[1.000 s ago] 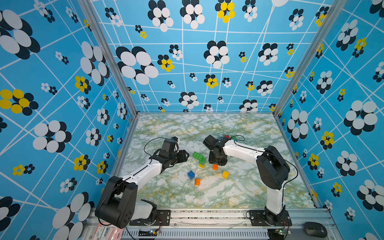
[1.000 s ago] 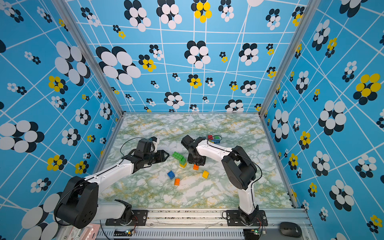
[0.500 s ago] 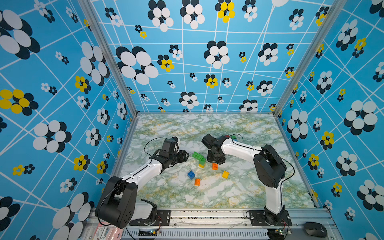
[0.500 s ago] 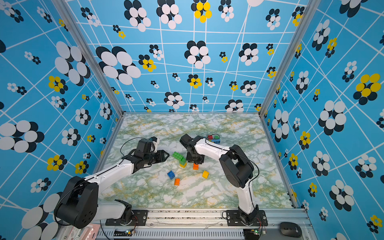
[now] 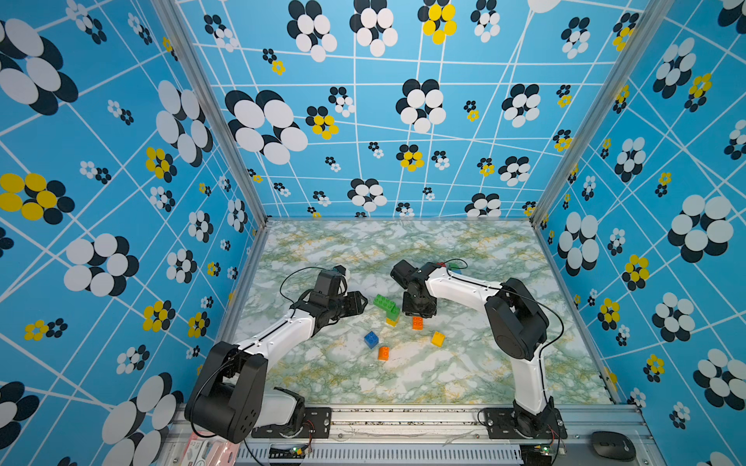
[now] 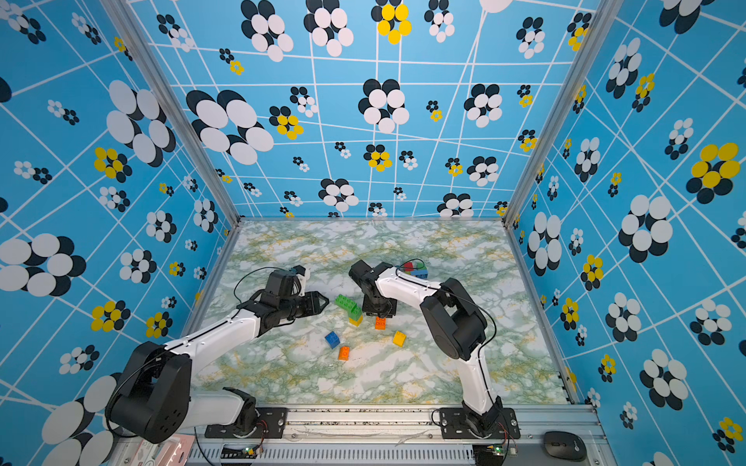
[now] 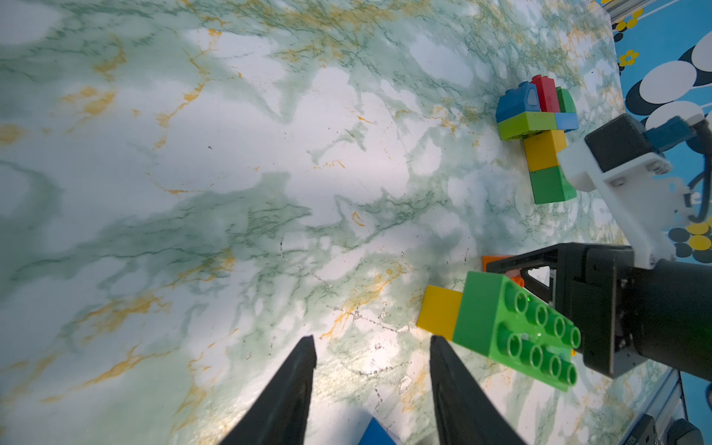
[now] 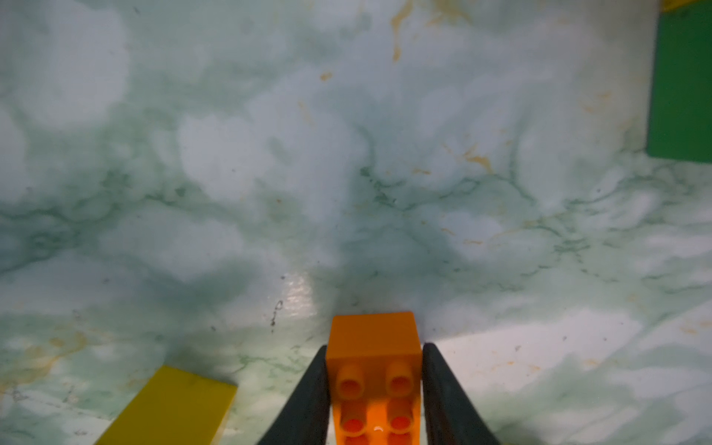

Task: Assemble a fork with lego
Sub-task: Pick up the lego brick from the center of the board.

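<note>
Lego orange brick stands on the tabletop just beside the green brick, pinched by the right gripper. Opposite the green brick, the left gripper gapes empty. Behind the green brick, open marble reaches blue flowered walls.

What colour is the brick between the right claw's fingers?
An orange brick, clearest in the right wrist view.
</note>
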Controlling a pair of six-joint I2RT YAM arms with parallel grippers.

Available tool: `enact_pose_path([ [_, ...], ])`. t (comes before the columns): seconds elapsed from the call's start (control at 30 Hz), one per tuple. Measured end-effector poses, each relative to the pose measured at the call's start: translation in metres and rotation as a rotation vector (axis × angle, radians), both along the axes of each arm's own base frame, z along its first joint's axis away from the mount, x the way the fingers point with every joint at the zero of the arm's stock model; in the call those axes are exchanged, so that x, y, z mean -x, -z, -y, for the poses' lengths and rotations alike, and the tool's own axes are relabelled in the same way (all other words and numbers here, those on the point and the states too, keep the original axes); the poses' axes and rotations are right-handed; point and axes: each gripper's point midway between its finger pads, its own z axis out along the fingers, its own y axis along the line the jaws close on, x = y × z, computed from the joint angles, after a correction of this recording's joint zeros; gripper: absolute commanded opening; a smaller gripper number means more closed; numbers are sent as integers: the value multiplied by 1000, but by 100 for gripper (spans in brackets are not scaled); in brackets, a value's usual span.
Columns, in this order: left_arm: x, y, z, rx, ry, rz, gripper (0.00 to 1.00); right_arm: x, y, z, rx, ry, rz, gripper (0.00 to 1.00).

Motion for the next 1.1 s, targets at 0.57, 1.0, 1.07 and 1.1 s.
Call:
enact_pose_path([
  [0.57,0,0,1,1,3,1,51,-2,-3,1,16,-25,9,34],
  [1.0,0,-4,1,60,2,-23,51,2,-83,12,-139,-177,276,0],
  [1.07,-2,-6,1,66,0,-21,51,-1,-107,8,-196,-224,361,0],
  [1.1,-4,-9,2,71,4,-18,51,-2,-118,5,-220,-248,405,0],
])
